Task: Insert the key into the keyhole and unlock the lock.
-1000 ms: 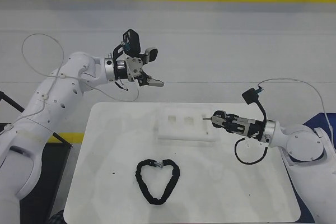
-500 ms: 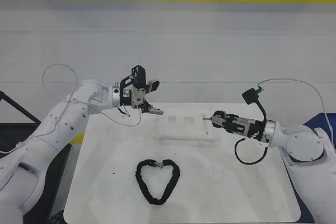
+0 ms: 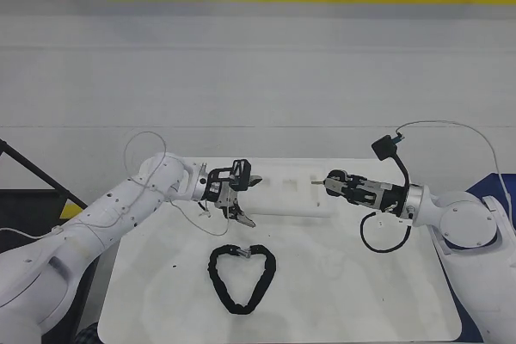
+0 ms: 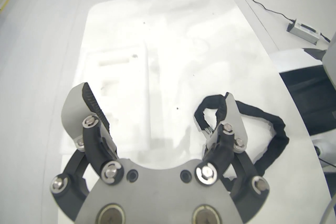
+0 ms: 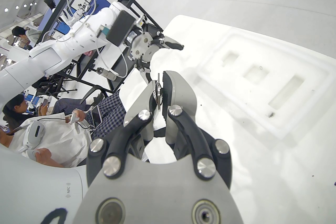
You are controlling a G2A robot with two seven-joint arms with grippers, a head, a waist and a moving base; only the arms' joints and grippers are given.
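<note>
Left tool (image 3: 252, 202), jaws open, has swung down toward the lock (image 3: 213, 268).

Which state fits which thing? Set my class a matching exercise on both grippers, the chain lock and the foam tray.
1 left gripper
2 right gripper
3 chain lock
4 foam tray

a shut on the key
b white, rectangular recesses
c open
d black loop on the table

Pairs: 1-c, 2-a, 3-d, 4-b
</note>
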